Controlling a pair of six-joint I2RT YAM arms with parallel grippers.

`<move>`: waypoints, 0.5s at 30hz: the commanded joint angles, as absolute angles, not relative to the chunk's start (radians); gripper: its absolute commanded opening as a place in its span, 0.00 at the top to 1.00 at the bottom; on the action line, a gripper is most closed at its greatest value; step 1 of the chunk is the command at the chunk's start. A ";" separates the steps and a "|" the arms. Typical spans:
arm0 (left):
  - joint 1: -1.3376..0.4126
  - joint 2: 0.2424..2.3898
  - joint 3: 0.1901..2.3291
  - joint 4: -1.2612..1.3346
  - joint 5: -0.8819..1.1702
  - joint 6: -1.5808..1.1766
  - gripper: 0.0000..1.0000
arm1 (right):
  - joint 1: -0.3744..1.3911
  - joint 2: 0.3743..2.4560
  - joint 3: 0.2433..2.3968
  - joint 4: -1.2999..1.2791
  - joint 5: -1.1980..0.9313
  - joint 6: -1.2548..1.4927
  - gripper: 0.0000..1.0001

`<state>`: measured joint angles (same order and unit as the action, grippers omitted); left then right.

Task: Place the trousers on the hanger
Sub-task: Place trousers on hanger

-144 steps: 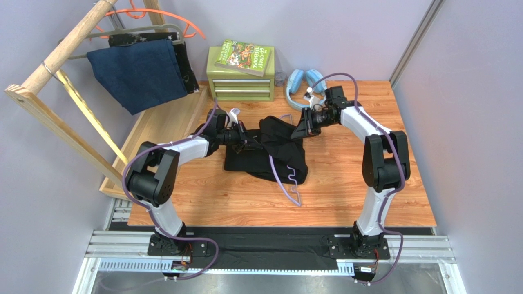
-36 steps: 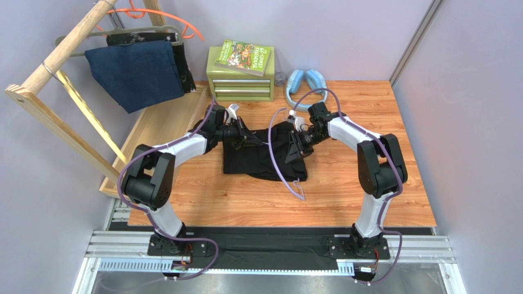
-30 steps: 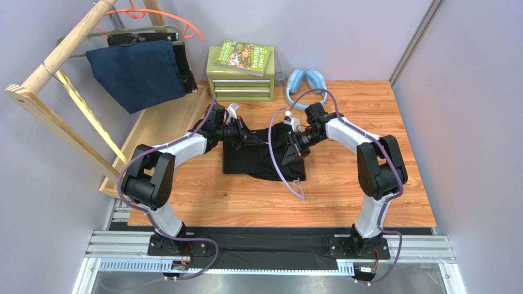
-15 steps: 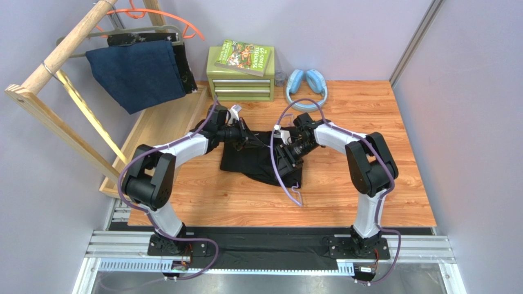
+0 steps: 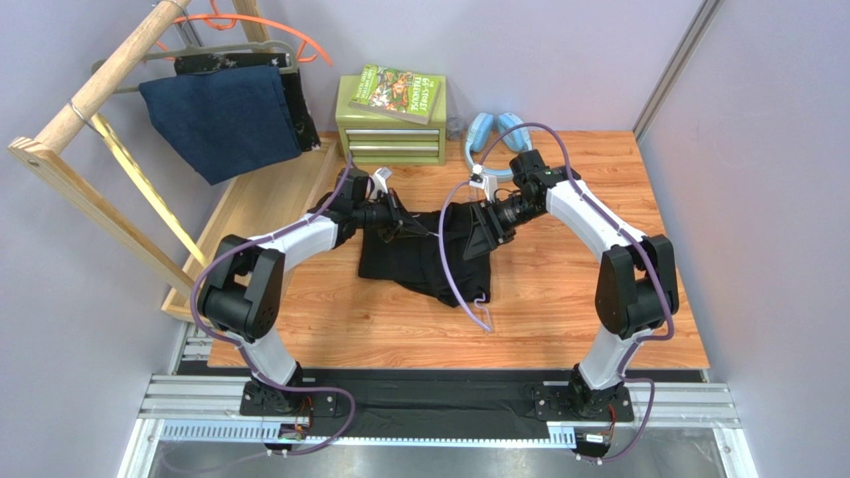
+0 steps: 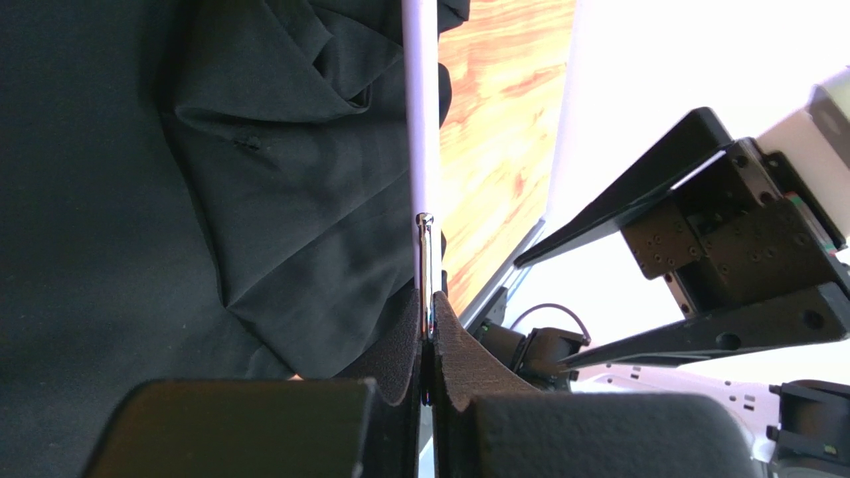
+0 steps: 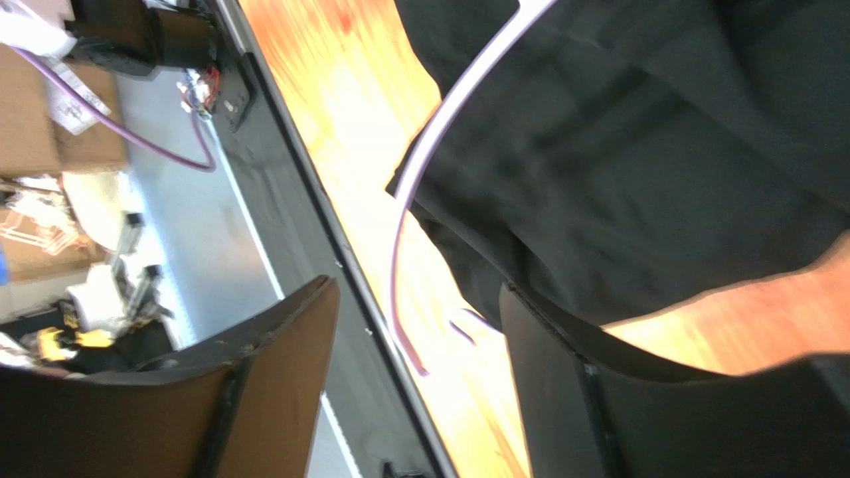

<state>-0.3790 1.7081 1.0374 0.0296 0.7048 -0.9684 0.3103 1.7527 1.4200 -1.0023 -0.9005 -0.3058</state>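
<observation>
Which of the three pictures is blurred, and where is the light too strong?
Right wrist view: smeared by blur, the trousers soft-edged, the table glowing orange. Left wrist view: sharp on the trousers' folds, but the background right of the hanger is washed out to white. Top external view: sharp and evenly lit.

Overhead rear view, two close wrist views, sharing trousers (image 5: 424, 261)

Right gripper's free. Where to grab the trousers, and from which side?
Probably pinch the bunched right edge of the trousers, coming down from the right with the right gripper. Folds look raised there; the middle lies flatter, and the hanger, clamped by the left gripper, crosses it.
</observation>
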 commanded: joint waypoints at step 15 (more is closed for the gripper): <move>-0.399 1.634 1.144 -0.037 0.624 -0.914 1.00 | 0.462 1.861 1.355 -0.491 -0.827 0.210 0.46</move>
<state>-0.3931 1.6951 1.0988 -0.0650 0.6308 -0.9104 0.4507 1.8454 1.3720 -0.6064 -0.8642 0.1314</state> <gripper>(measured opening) 0.007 0.542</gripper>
